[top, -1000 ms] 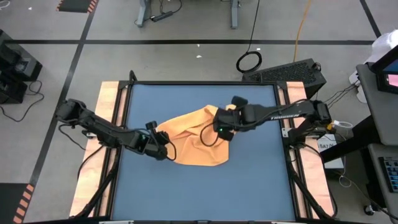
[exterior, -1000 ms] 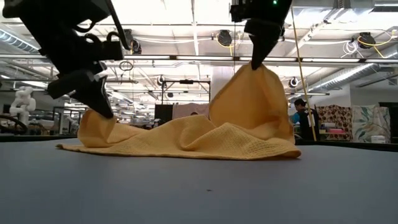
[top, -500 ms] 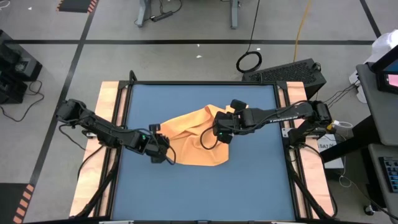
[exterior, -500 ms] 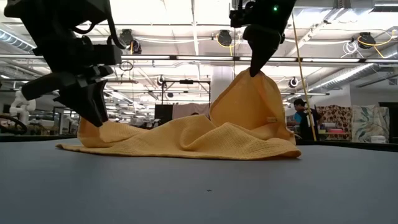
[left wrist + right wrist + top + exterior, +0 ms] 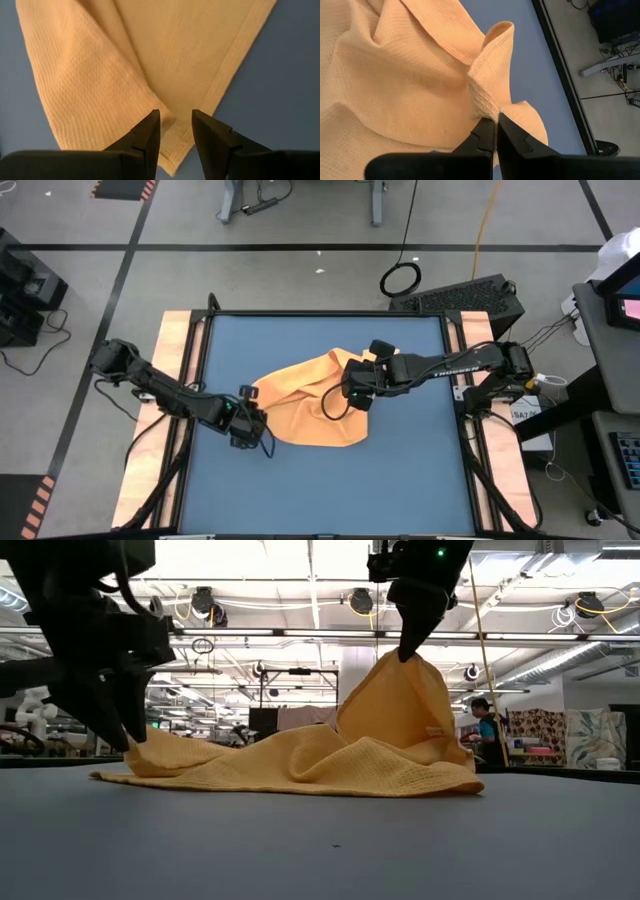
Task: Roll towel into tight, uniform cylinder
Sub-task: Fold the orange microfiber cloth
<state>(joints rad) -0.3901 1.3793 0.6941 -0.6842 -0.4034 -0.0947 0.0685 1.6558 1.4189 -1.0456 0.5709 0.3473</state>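
The towel (image 5: 310, 405) lies crumpled near the middle of the blue surface (image 5: 400, 470), one part pulled up into a peak. The right gripper (image 5: 404, 652) has its fingers (image 5: 485, 137) clamped together on a fold at the top of that peak, holding it above the surface. The left gripper (image 5: 175, 131) hangs just over the towel's low corner at the opposite end, fingers (image 5: 147, 135) apart, with the corner's hem showing between them and nothing gripped
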